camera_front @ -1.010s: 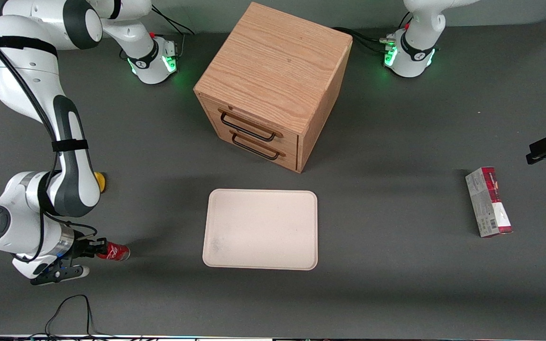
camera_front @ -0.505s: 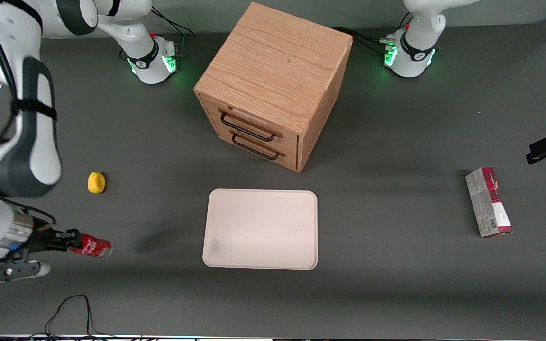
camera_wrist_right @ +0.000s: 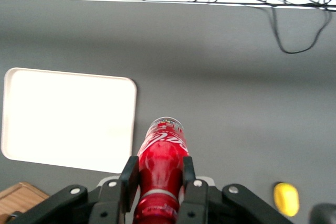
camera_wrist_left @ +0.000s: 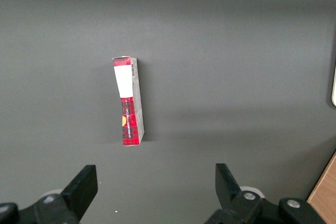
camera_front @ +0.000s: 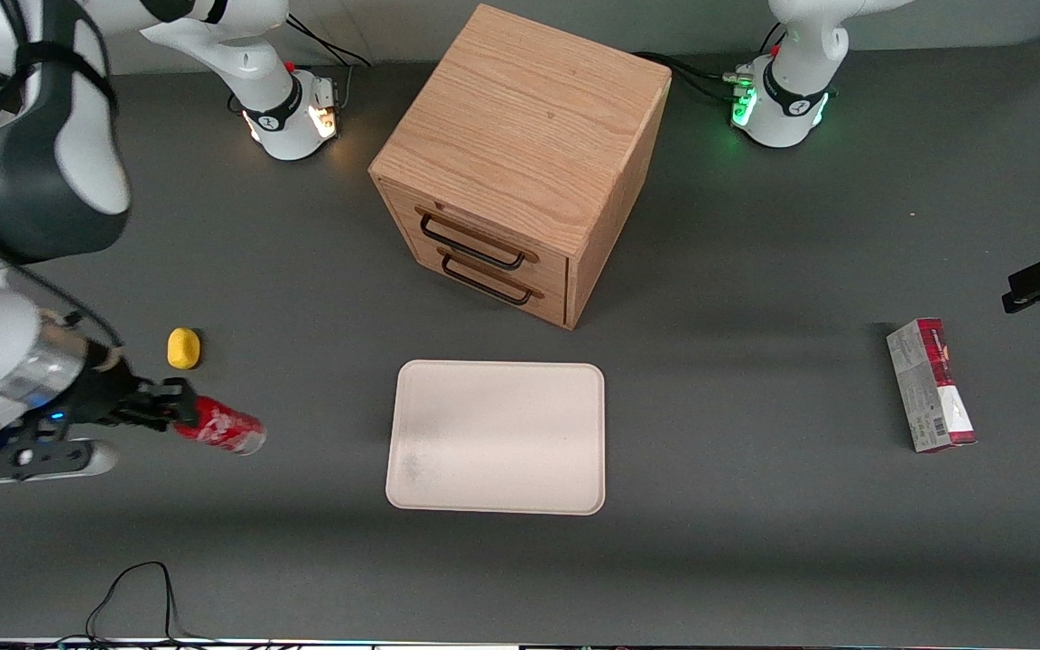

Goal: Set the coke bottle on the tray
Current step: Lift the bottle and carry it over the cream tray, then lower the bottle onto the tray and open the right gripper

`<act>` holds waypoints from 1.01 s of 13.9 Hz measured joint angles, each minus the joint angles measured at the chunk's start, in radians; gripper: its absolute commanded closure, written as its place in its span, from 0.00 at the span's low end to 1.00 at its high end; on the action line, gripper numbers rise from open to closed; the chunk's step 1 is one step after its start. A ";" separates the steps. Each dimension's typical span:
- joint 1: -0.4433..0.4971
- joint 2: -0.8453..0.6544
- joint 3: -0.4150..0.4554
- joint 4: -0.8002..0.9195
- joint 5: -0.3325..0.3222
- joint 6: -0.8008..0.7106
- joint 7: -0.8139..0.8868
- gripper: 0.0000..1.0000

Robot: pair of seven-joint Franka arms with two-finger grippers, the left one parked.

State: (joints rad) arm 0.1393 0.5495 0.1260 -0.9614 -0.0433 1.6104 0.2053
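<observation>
My right gripper point(camera_front: 179, 415) is shut on the neck end of the coke bottle point(camera_front: 222, 427), a small shiny red bottle with white script. It holds the bottle upright above the table, toward the working arm's end, base pointing down. In the right wrist view the gripper point(camera_wrist_right: 157, 174) has both pads pressed on the bottle point(camera_wrist_right: 163, 158). The cream-white tray point(camera_front: 497, 437) lies flat in front of the cabinet, apart from the bottle, and also shows in the right wrist view point(camera_wrist_right: 63, 119).
A wooden two-drawer cabinet point(camera_front: 520, 162) stands farther from the front camera than the tray. A small yellow lump point(camera_front: 182, 348) lies near the gripper. A red-and-grey carton point(camera_front: 931, 385) lies toward the parked arm's end, also in the left wrist view point(camera_wrist_left: 128, 100).
My right gripper has lifted the coke bottle off the table, first drawing away from the tray, then moving toward it and away from the front camera. The arm now uncovers the yellow lump.
</observation>
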 measured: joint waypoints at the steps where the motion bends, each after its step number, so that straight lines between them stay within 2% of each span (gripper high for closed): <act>1: 0.009 0.007 0.064 -0.002 -0.055 0.007 0.059 1.00; 3: 0.042 0.040 0.144 -0.020 -0.139 0.062 0.170 1.00; 4: 0.062 0.067 0.159 -0.035 -0.156 0.108 0.211 1.00; 8: 0.101 0.177 0.165 -0.146 -0.189 0.343 0.295 1.00; 14: 0.097 0.274 0.161 -0.194 -0.245 0.450 0.297 1.00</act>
State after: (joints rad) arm 0.2367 0.8231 0.2868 -1.1555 -0.2887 2.0608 0.5026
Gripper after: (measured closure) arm 0.621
